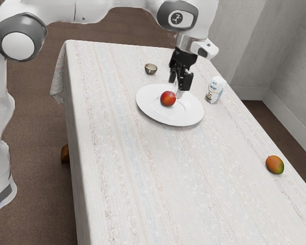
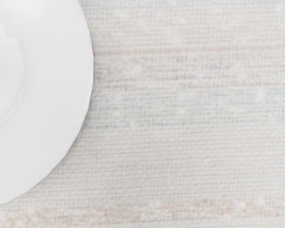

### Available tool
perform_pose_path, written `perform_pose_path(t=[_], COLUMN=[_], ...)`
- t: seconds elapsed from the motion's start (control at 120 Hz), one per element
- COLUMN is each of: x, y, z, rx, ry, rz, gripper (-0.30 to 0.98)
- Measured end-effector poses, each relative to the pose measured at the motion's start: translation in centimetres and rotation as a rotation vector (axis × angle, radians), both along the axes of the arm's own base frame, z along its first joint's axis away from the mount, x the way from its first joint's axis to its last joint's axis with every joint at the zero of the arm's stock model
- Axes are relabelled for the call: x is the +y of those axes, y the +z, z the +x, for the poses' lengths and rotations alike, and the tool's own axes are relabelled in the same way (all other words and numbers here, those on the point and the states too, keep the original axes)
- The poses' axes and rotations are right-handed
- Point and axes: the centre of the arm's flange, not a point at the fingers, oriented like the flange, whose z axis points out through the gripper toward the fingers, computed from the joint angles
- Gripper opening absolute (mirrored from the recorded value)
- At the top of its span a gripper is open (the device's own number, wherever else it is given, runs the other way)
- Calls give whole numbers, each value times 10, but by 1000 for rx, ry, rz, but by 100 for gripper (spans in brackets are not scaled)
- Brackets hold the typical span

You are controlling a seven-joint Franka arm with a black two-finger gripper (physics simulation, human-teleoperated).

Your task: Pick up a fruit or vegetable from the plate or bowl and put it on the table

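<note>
The black gripper (image 1: pixel 176 88) hangs above the white plate (image 1: pixel 188 115) in the exterior view, its fingers apart with nothing seen between them. A red apple (image 1: pixel 167 99) rests on the plate, just beside and below the fingers toward the exterior view's left. The wrist view looks down on part of the plate (image 2: pixel 52 85) and its curved rim, with the tablecloth (image 2: pixel 194 118) beyond it.
Behind the plate stands a small bowl (image 1: pixel 151 69). A white and blue carton (image 1: pixel 215 90) is near the plate on the exterior view's right. A mango (image 1: pixel 275 165) lies farther off, by the table's right-hand edge in that view.
</note>
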Motion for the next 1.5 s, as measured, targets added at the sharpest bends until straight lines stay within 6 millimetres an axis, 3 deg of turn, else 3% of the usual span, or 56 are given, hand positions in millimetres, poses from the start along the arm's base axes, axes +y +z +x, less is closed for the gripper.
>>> perform_pose_path(t=[0.025, 0.042, 0.058, 0.075, 0.1, 0.125, 0.15, 0.192, 0.667, 0.75, 0.8, 0.85, 0.925, 0.975, 1.033, 1.092, 1.133, 1.217, 1.283, 1.383, 1.5], x=[-2, 10, 42, 91, 171, 230, 263, 282, 285, 278, 277, 279, 291, 294, 276, 241, 218, 208, 213, 238, 271], y=[-3, -3, -3, -1, 4, 7, 10, 12, 10, 54, 97, 126, 144, 146, 134, 112, 95, 53, 23, -9, -33], z=[20, 28, 31, 28, 12, -10, -25, -36, -41, -52, -75, -102, -137, -148, -135, -116, -115, -123, -122, -118, -111], rx=[2, 2, 2, 0, -3, -5, -7, -6, -4, -77, -159, -212, -214, -197, -158, -124, -114, -61, -15, 21, 23], ry=[-42, -43, -10, 50, 152, 219, 242, 215, -300, -373, -412, -437, -433, -434, -490, -594, -676, -735, -743, -721, -692], rz=[-9, -3, 5, 10, 14, 13, 11, 4, -44, -12, 9, 8, 5, 3, -23, -69, -104, -137, -125, -69, 0], gripper=[68, 68, 67, 67, 67, 68, 68, 68, 68, 68, 68, 68, 68, 69, 69, 69, 68, 68, 68, 69, 69])
